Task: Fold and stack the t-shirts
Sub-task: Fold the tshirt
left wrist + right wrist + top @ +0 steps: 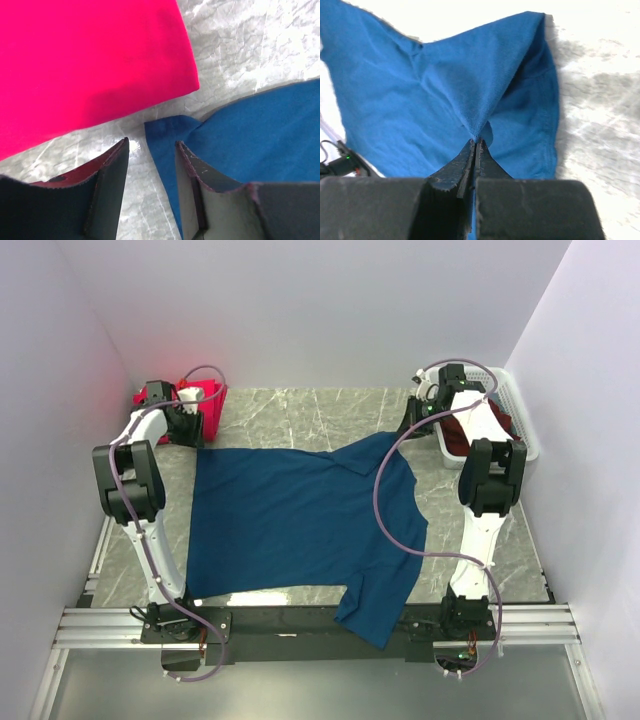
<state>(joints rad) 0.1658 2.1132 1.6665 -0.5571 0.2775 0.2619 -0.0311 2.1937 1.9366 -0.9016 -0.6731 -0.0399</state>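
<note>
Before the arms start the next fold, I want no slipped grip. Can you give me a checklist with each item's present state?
1. Right hand grips navy blue cloth t-shirt: ok, shut on a raised pinch.
2. Left hand grips shirt's far corner: not ok, open, corner lies ungripped at its gap.
3. Folded pinkish-red shirt apart from left hand: ok.
4. Shirt wholly on grey marble table: not ok, near sleeve overhangs the front edge.
5. Right arm's lilac cable clear of cloth: cannot tell, it loops over the shirt.
</note>
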